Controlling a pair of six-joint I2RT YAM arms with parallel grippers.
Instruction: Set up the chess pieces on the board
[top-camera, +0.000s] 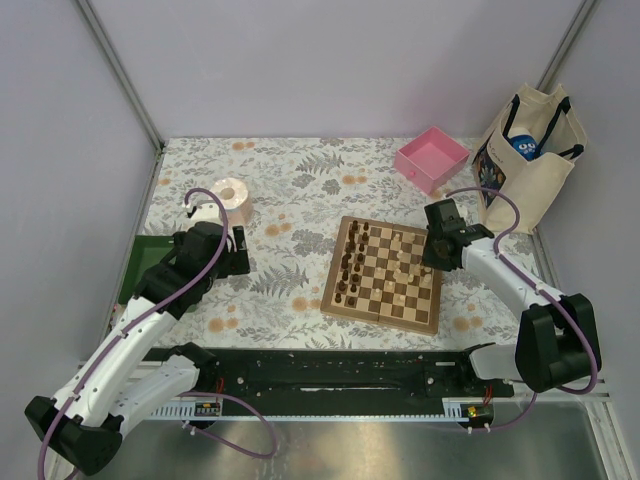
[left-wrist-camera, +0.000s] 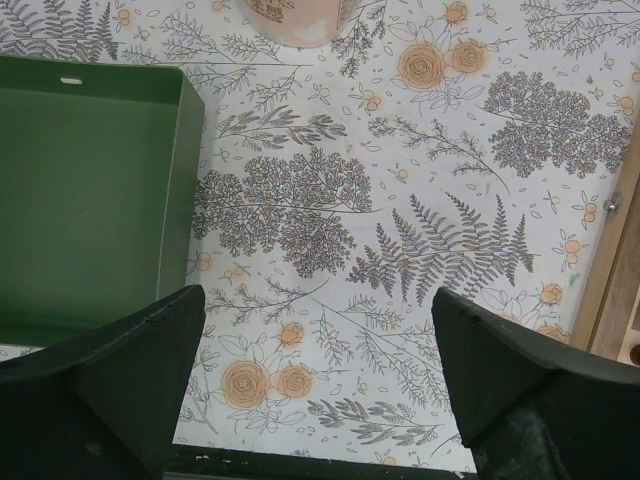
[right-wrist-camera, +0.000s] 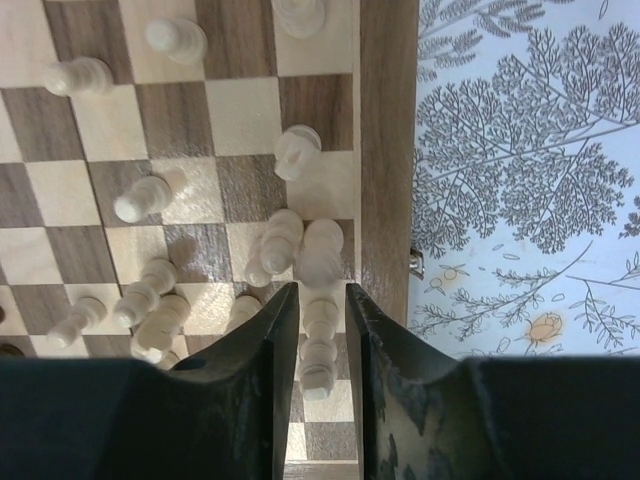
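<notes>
My right end effector (right-wrist-camera: 320, 300) is nearly closed and empty, just above a pale piece (right-wrist-camera: 320, 345) at the right edge of the board (right-wrist-camera: 385, 150). Other pale pieces (right-wrist-camera: 150, 310) cluster just left of it. Dark pieces (top-camera: 347, 268) stand on the board's left side. My left end effector (left-wrist-camera: 315, 300) is wide open and empty, over the tabletop (left-wrist-camera: 300, 200) beside the green tray (left-wrist-camera: 90, 200).

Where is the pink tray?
The pink tray sits far right on the table in the top view, just beyond the board and left of the bag.

The pale piece (right-wrist-camera: 320, 350) below the right jaws is partly hidden by them.
</notes>
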